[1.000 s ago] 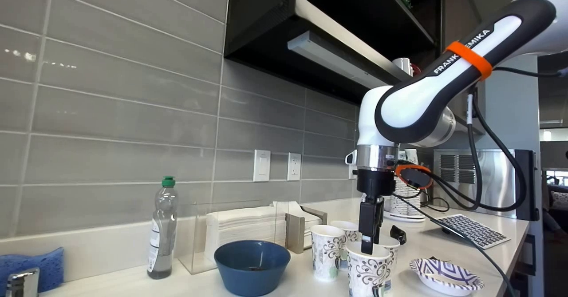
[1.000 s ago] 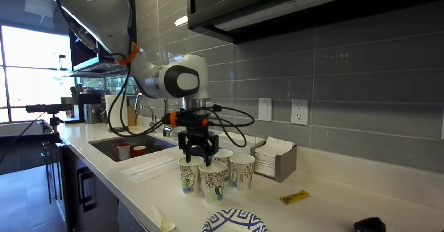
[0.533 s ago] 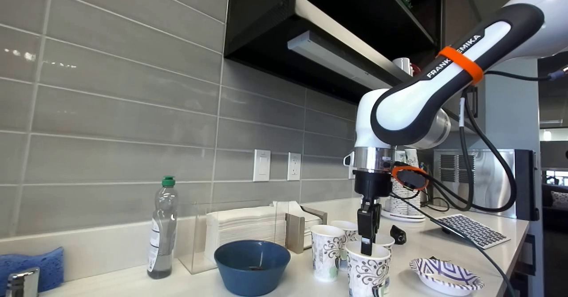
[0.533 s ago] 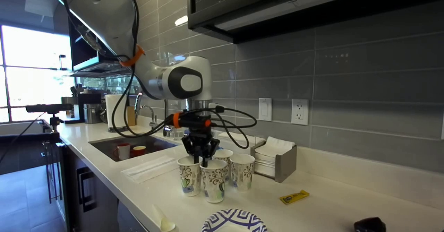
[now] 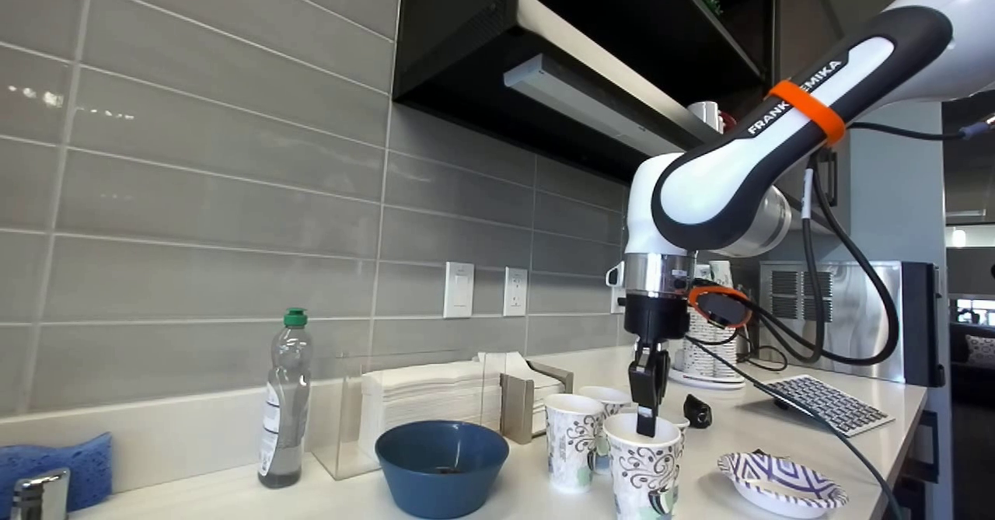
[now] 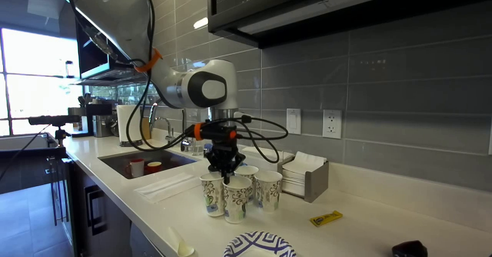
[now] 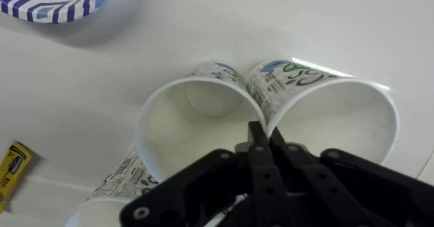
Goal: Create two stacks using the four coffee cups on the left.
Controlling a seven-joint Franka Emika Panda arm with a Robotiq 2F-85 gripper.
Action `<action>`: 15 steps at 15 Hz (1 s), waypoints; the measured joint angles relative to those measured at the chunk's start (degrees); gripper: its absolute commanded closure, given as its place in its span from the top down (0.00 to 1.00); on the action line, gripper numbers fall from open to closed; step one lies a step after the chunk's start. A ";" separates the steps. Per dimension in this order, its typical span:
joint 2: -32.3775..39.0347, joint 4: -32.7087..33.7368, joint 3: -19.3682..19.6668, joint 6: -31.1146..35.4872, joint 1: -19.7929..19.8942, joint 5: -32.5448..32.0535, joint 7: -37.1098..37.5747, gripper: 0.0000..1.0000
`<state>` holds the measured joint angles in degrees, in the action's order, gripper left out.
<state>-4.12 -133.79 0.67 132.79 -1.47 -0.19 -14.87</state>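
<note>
Several white patterned paper cups stand grouped on the counter. My gripper (image 7: 267, 132) is shut on two touching rims: one finger reaches inside the middle cup (image 7: 183, 135), the other inside the right-hand cup (image 7: 339, 125). In an exterior view these are the front cup (image 6: 235, 207) and the cup to its left (image 6: 212, 195), both roughly upright. Whether their bases touch the counter I cannot tell. Beside them, unheld, are a right cup (image 6: 269, 195) and a rear cup (image 6: 246, 170); part of another cup (image 7: 125, 179) shows at lower left in the wrist view.
A blue bowl (image 5: 441, 481) and napkin holder (image 5: 517, 407) stand near the cups. A patterned plate (image 5: 781, 489) lies on the counter, with a yellow packet (image 6: 326, 218) farther off. The sink (image 6: 127, 164) is cut into the counter behind; cabinets (image 5: 466, 38) hang above.
My fingers have come together from open and now pinch the two rims. The pinched cups have shifted slightly closer together and a little upward in view; the other cups have stayed put.
</note>
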 measured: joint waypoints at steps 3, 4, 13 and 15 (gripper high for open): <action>-1.03 0.00 0.13 -1.97 0.12 0.00 0.00 0.01; -1.74 0.02 0.11 -3.15 0.12 -0.08 0.00 0.01; -11.92 5.50 -1.17 -18.12 -0.26 -5.09 0.10 0.01; -12.19 8.29 -1.22 -19.30 -0.27 -5.68 -0.66 0.01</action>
<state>-16.30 -125.50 -0.55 113.49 -1.73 -5.87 -15.53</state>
